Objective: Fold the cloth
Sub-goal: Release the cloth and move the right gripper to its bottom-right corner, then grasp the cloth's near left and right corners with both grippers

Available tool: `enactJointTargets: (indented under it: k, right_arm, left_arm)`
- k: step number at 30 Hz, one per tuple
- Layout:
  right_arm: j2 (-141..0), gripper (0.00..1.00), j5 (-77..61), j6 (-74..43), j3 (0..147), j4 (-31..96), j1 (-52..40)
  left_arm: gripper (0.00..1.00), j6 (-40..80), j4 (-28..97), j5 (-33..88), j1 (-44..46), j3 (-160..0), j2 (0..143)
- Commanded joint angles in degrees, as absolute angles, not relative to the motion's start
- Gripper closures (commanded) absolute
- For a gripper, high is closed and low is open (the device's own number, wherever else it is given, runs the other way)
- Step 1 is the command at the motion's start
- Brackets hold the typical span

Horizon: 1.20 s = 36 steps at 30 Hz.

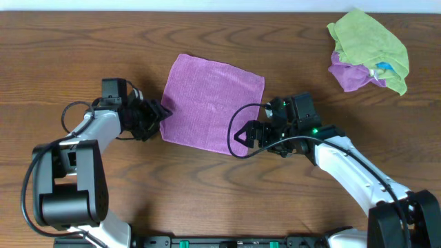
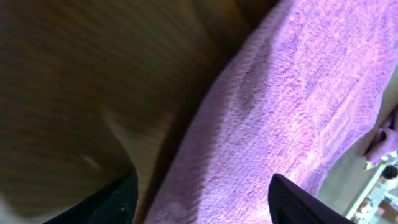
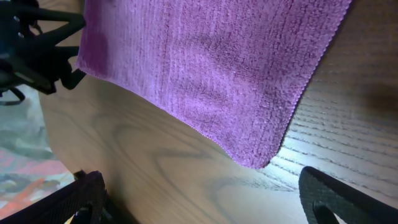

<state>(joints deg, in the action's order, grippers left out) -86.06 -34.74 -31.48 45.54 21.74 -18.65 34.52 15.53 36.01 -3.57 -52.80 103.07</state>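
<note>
A purple cloth [image 1: 212, 102] lies flat on the wooden table [image 1: 207, 186], spread as a tilted square. My left gripper [image 1: 157, 118] is open at the cloth's near left corner; in the left wrist view its fingers [image 2: 202, 202] straddle the cloth's edge [image 2: 286, 118]. My right gripper [image 1: 242, 136] is open just off the cloth's near right corner. In the right wrist view that corner [image 3: 255, 158] sits a little beyond the open fingers [image 3: 205, 196], with bare wood between them.
A bundle of a green cloth [image 1: 368, 43] over another purple cloth [image 1: 348, 74] lies at the far right of the table. The left arm's fingers show at the far left of the right wrist view [image 3: 37, 43].
</note>
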Motion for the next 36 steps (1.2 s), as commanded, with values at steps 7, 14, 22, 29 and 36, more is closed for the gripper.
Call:
enactJointTargets:
  k: [7,14,22,29,36]
  right_arm:
    - [-85.10,0.01,-35.40,-32.34,45.30,21.65,-18.28]
    - [-85.10,0.01,-32.77,-34.06,45.23,25.58,-18.28]
    - [-85.10,0.01,-32.49,-37.10,37.30,17.28,-18.28]
    - [-85.12,0.02,-32.77,-42.96,29.65,5.19,-18.31]
    - [-85.14,0.10,-30.15,-47.31,26.04,-2.68,-18.52]
  left_arm:
    - [0.51,35.57,14.94,33.95,-0.30,-52.64,105.67]
    - [0.94,34.65,15.81,33.89,-0.58,-52.64,105.65]
    - [0.94,32.12,20.03,36.03,-2.31,-52.66,105.62]
    - [0.94,29.85,24.34,36.03,-2.33,-52.66,105.62]
    - [0.94,29.54,26.09,36.51,-2.24,-52.66,105.62]
